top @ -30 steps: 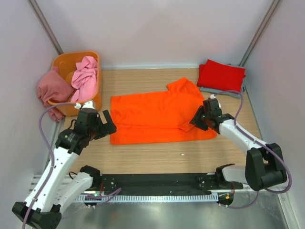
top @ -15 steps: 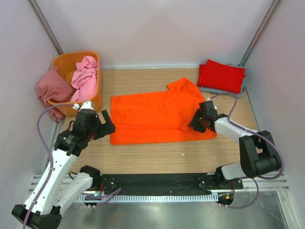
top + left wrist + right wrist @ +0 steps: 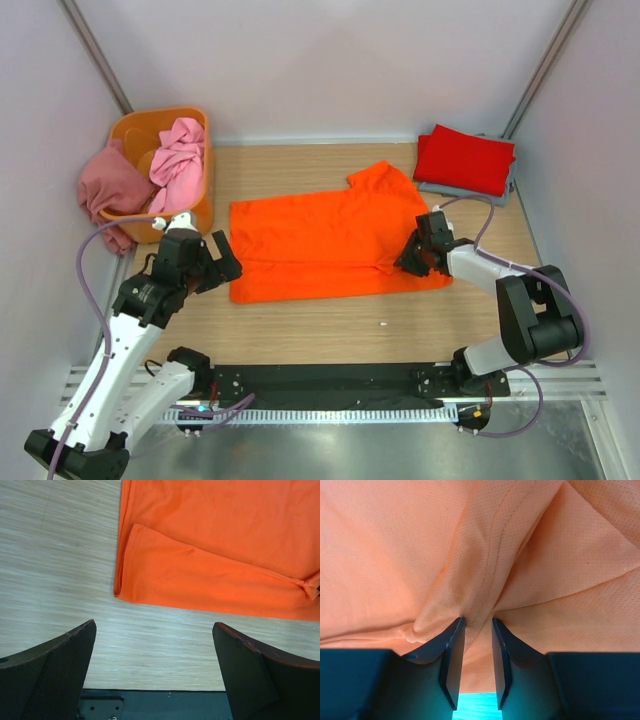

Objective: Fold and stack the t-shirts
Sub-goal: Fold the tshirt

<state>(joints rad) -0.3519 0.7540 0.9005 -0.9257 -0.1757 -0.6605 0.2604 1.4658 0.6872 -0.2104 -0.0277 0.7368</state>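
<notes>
Right claw (image 3: pixel 477 622) has narrowed onto a pucker of the orange t-shirt (image 3: pixel 320 245), readying the fold; left claw (image 3: pixel 154 626) gapes wide, empty.

White arms (image 3: pixel 118 345), black joints (image 3: pixel 150 290), purple cables (image 3: pixel 88 262)

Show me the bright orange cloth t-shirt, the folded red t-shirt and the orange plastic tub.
bright orange cloth t-shirt (image 3: pixel 320 245): top view, body middle.
folded red t-shirt (image 3: pixel 465 160): top view, upper face.
orange plastic tub (image 3: pixel 140 125): top view, far wall.
</notes>
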